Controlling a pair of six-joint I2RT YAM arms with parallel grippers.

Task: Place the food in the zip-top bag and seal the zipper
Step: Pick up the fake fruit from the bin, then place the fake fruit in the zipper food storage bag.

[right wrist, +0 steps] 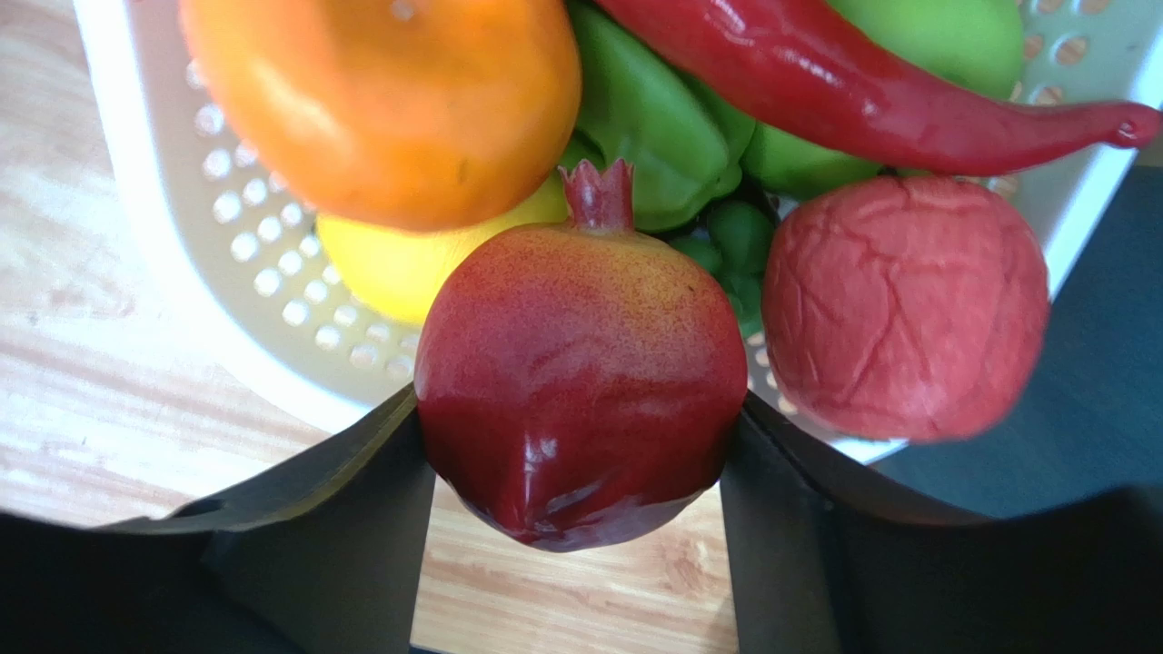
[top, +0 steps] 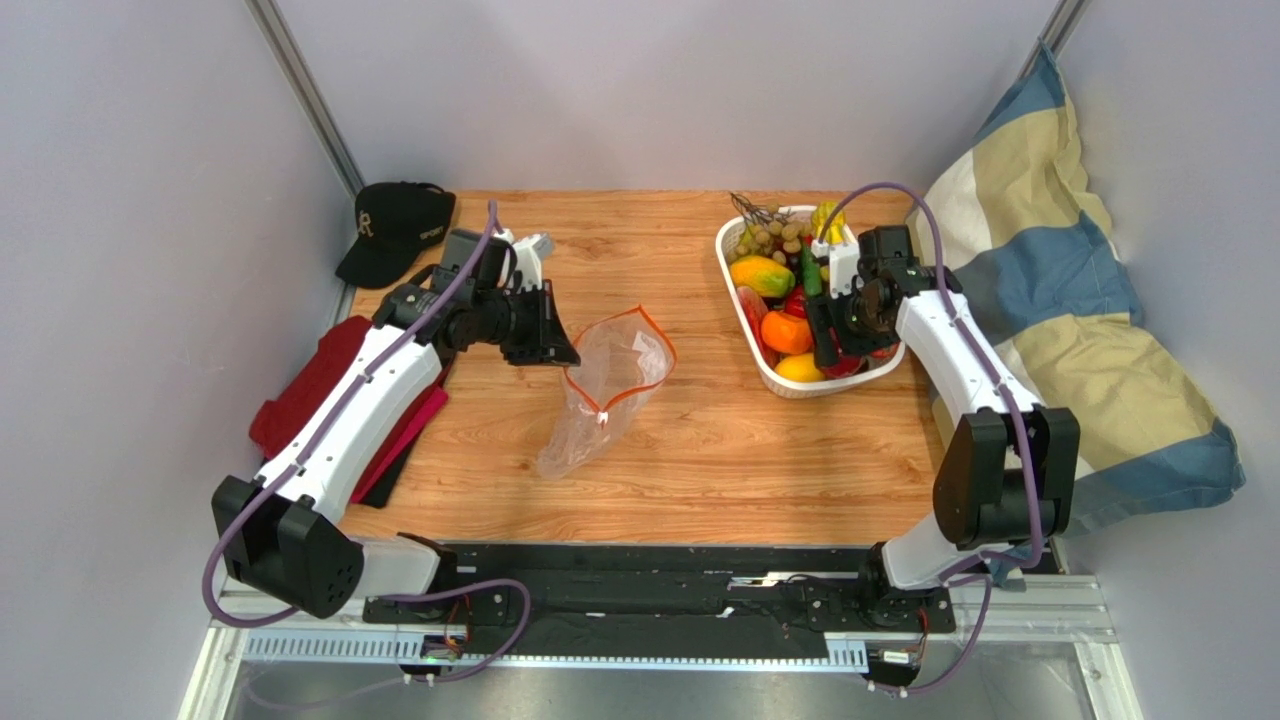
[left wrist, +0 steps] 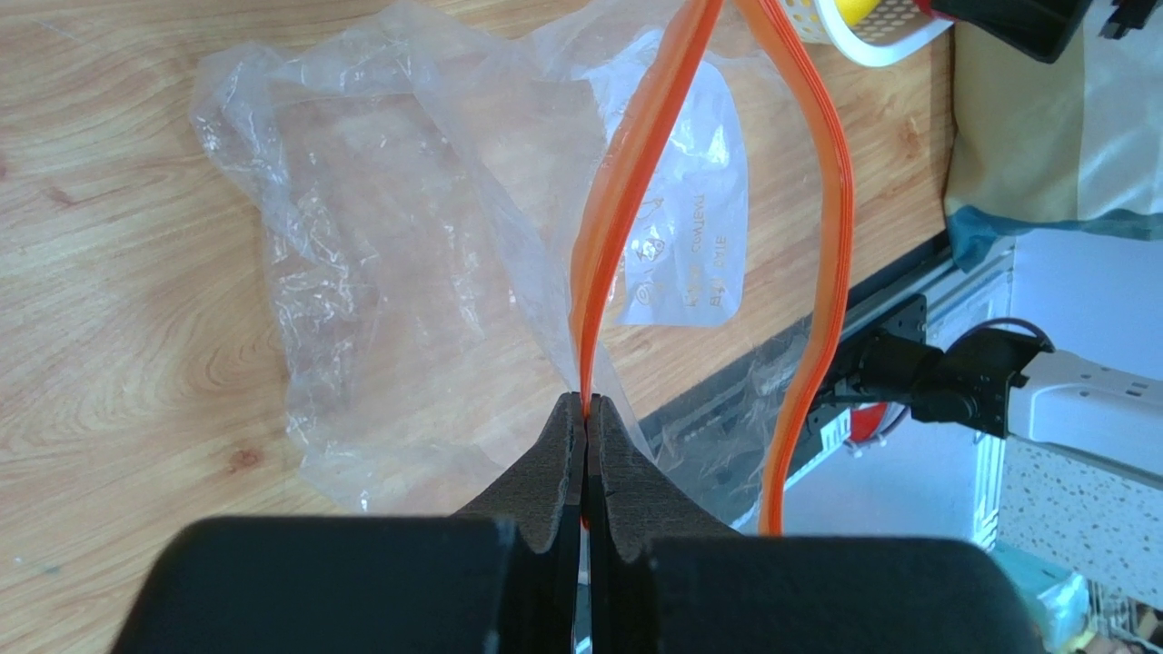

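The clear zip-top bag (top: 609,387) hangs from my left gripper above the wooden table with its mouth held open. My left gripper (left wrist: 587,409) is shut on one side of the orange zipper (left wrist: 642,150), and the other side bows away to the right. The bag (left wrist: 382,232) holds nothing, and its white label (left wrist: 690,232) shows through. The food sits in a white basket (top: 842,387). My right gripper (right wrist: 576,399) is at the basket's near edge, both fingers pressed against a red pomegranate (right wrist: 580,327). Beside it lie an orange (right wrist: 396,96), a red chili (right wrist: 846,82) and a wrinkled red fruit (right wrist: 908,307).
A green pepper (right wrist: 655,136) and a yellow fruit (right wrist: 389,266) lie deeper in the basket (right wrist: 232,232). A black cap (top: 394,228) lies at the table's back left, a red cloth (top: 308,390) under the left arm, and a striped pillow (top: 1082,300) at the right.
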